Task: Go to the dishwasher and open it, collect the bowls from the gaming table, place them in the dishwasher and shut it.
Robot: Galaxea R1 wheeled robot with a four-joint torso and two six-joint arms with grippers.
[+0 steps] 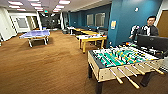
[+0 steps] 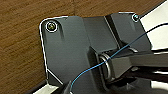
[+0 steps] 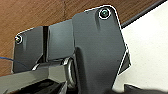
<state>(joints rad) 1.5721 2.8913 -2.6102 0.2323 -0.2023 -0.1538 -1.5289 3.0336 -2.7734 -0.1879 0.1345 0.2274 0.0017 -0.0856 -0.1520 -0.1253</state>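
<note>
The robot stands on brown carpet (image 1: 50,65) with the foosball table (image 1: 120,61) close at its right. The yellow wooden tables (image 1: 91,38) stand farther ahead. I can spot no dishwasher or bowls here, and whether either arm's jaws are spread or closed I cannot tell.

Head view: even overhead light from ceiling panels (image 1: 15,3), bright white, slightly blown out. Far end of the room dimmer, detail there smeared. Carpet (image 1: 45,65) lit evenly, soft shadows under the ping-pong table (image 1: 35,34) and the foosball table (image 1: 120,62). Whole frame soft and blocky; wide-angle bend shows at the edges, the left wall leans. Person (image 1: 147,27) far right is blurred. Wrist views: close, out of focus, dark robot plate (image 2: 67,50) with thin bright rim highlights; white area on the right wrist view is possibly overexposed.
</note>
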